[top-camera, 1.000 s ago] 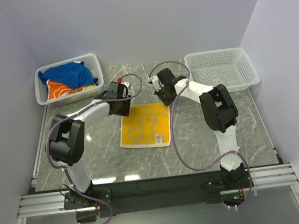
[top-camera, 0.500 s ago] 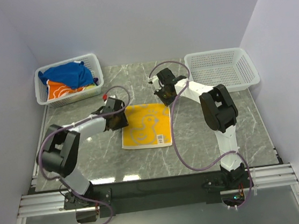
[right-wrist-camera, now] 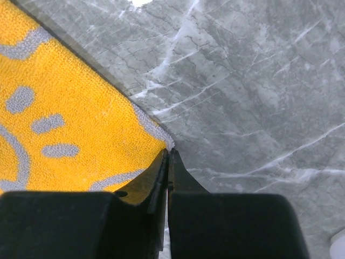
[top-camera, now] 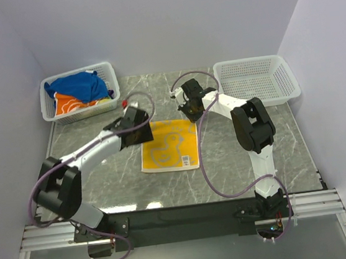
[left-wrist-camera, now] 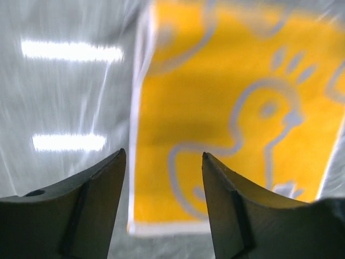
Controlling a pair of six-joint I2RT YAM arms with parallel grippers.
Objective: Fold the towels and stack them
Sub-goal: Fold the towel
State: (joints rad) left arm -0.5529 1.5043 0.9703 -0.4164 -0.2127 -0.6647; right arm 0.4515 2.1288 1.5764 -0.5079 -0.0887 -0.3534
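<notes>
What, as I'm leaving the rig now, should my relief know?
Left tool: open, over the yellow towel's left edge, holding nothing.
Right tool: shut, tips at that towel's far right corner; grip unclear.
Towels: yellow towel flat on the table, unfolded; blue towel and orange towel heaped in the left basket.
Done: none folded.
To do: fold all three, stack.

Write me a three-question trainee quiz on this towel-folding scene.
1. True or false: the left gripper is clamping the yellow duck-print cloth towel.
2. Where do the royal blue cloth towel and orange flower-print cloth towel lie? A) left white plastic mesh basket B) right white plastic mesh basket C) grey marble table
3. Fill in: the right gripper has its jaws ____.
Key: 1 false, jaws open; 2 A; 3 shut.
</notes>
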